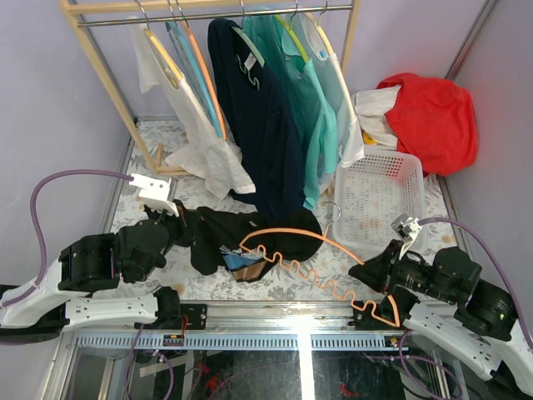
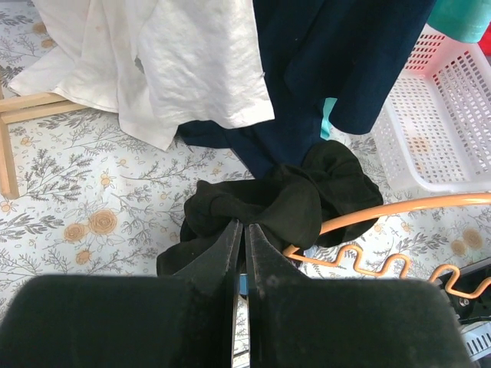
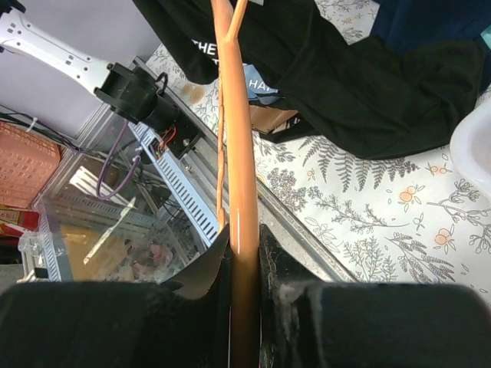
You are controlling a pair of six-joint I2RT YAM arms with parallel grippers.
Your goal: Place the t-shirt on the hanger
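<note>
The black t-shirt lies bunched on the floral table, its blue and brown graphic facing the near edge. My left gripper is shut on the shirt's left edge; in the left wrist view the fingertips pinch the black cloth. The orange hanger lies slanted, its upper arm running over the cloth and its silver hook pointing towards the basket. Near the hanger's right end my right gripper is shut on the bar, with the t-shirt beyond.
A white basket stands at the right, a red cloth behind it. A wooden rack at the back carries a navy shirt, teal shirts and white garments. A metal rail marks the near edge.
</note>
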